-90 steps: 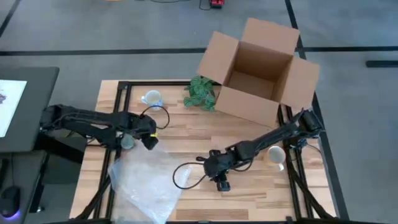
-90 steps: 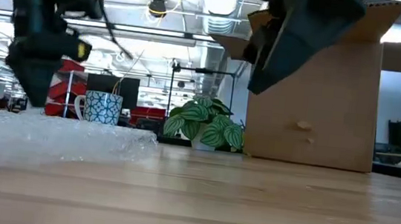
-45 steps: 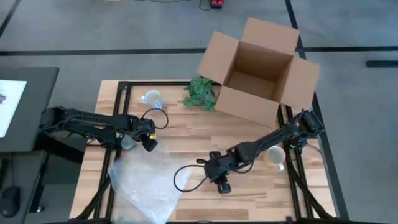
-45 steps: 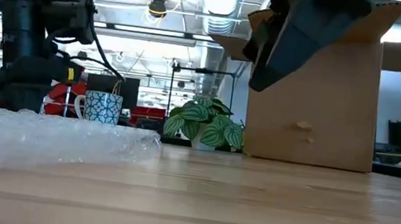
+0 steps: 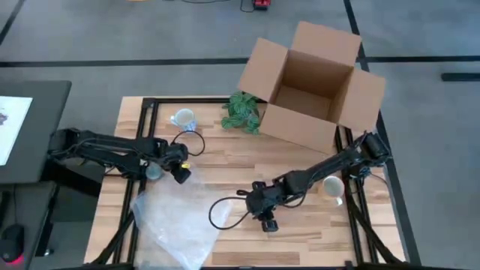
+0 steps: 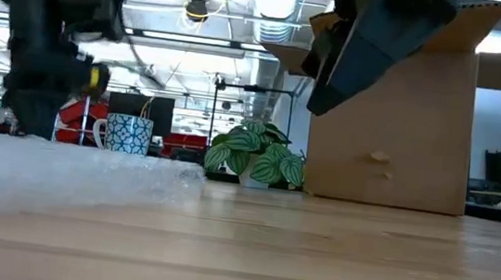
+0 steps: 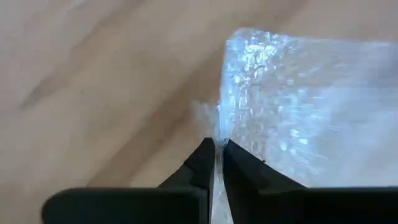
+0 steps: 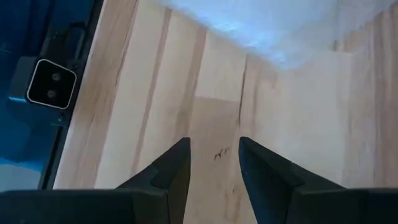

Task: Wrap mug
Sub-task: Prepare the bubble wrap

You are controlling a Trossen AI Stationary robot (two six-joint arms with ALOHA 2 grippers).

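Since half a second ago, little has moved. Only the left wrist view shows the left gripper [image 7: 216, 144] pinching the bubble wrap [image 5: 176, 217] corner. Right gripper [image 8: 213, 146] hovers, fingers narrowly apart. The mug [image 5: 183, 118] stands near the worktop's [image 5: 232, 157] far-left corner.

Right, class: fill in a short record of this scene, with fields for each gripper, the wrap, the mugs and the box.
left gripper: jaws shut on bubble wrap corner
right gripper: jaws open, above bare table
patterned mug: far left, upright
white mug: right edge, under right arm
cardboard box: open, far right corner
plant: beside box
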